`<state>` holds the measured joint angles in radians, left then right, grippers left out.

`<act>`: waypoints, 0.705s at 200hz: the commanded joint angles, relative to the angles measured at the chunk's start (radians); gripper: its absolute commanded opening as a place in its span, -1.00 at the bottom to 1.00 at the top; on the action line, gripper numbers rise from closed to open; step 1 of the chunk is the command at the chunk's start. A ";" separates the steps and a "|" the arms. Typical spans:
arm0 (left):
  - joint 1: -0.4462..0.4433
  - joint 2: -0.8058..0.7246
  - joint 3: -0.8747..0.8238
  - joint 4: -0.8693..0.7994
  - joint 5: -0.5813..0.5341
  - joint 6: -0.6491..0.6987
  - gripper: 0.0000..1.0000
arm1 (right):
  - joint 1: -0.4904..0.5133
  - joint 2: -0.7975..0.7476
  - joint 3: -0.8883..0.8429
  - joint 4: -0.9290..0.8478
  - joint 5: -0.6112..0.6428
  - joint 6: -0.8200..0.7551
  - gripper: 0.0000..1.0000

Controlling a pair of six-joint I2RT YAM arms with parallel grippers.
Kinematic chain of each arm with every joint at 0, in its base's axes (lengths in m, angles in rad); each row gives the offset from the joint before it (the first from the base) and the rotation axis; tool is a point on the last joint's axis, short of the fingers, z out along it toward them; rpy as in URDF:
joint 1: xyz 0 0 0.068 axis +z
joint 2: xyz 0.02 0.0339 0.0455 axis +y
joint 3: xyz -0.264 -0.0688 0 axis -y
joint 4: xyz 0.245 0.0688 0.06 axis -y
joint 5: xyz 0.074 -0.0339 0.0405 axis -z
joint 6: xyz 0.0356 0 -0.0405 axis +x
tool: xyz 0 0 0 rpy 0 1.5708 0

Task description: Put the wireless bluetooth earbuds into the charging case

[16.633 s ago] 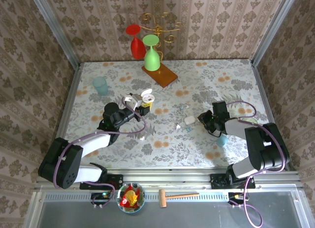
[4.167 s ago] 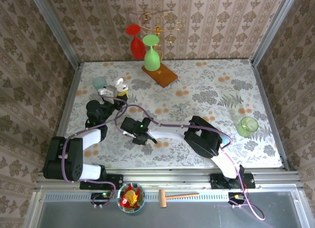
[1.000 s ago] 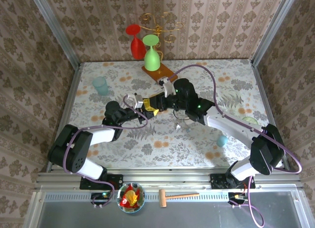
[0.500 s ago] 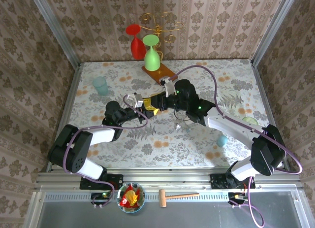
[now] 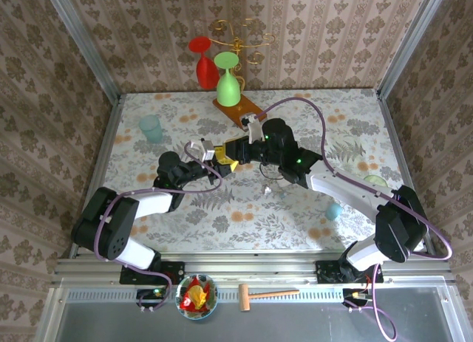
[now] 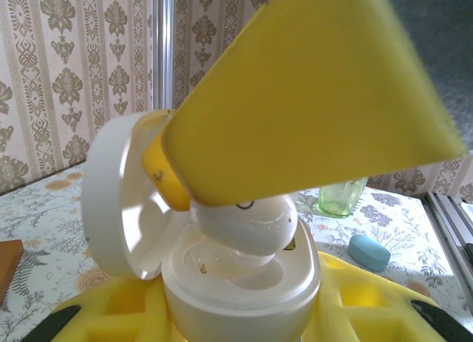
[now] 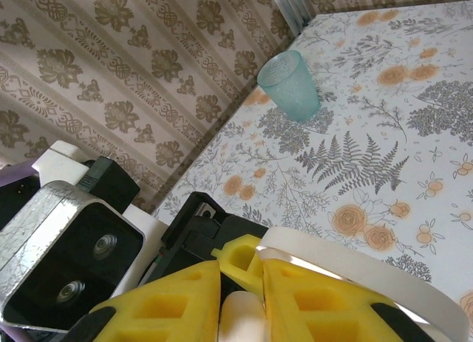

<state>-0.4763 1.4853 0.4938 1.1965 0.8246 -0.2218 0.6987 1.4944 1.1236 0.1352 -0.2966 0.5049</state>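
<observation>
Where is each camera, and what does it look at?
Top external: high behind the arms, looking down at the table; both arms show.
Left wrist: looks past the left gripper at the open charging case it holds.
Right wrist: looks past the right gripper, gripping an earbud, toward the teal cup.
Both wrist views share that earbud.

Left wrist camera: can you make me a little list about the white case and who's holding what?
case: white charging case, gripped between the yellow fingers of the left gripper
lid: lid open, swung to the left in this view
earbud: white earbud at the mouth of the case, pinched by the right gripper
fully seated: cannot tell
behind: green cup and small blue oblong on the flowery table
</observation>
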 commanded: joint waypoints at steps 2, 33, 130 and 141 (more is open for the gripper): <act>-0.009 -0.049 0.045 0.087 -0.010 -0.008 -0.93 | 0.005 0.026 -0.027 -0.063 0.037 0.007 -0.50; -0.009 -0.051 0.051 0.087 -0.007 -0.011 -0.93 | 0.005 0.017 -0.023 -0.084 0.058 -0.008 -0.46; -0.007 -0.038 0.041 0.086 -0.007 0.034 -0.94 | 0.005 -0.088 -0.020 -0.072 0.031 -0.052 -0.29; -0.005 -0.034 0.036 0.086 -0.012 0.055 -0.94 | 0.006 -0.111 -0.030 -0.061 0.011 -0.056 -0.25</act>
<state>-0.4774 1.4776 0.4992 1.2087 0.8143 -0.2134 0.7013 1.4456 1.1191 0.0982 -0.2684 0.4721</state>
